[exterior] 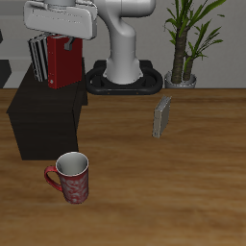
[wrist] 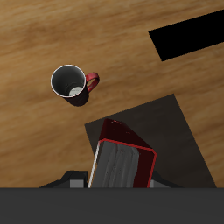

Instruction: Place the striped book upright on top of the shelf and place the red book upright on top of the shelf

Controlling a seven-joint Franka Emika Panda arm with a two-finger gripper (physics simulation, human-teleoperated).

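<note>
Hand (exterior: 63,42) clamped, as it seems, on the red book (exterior: 65,63), upper left of the exterior frame, upright over the shelf (exterior: 43,120) and just beside the striped book (exterior: 38,60), already standing there. Should lower straight down, keep the spine vertical, let go only when the bottom edge sits flat. Must not push the striped neighbour. Mug (exterior: 70,178) and grey book (exterior: 163,116) on the tabletop (exterior: 183,192), well apart.
</note>
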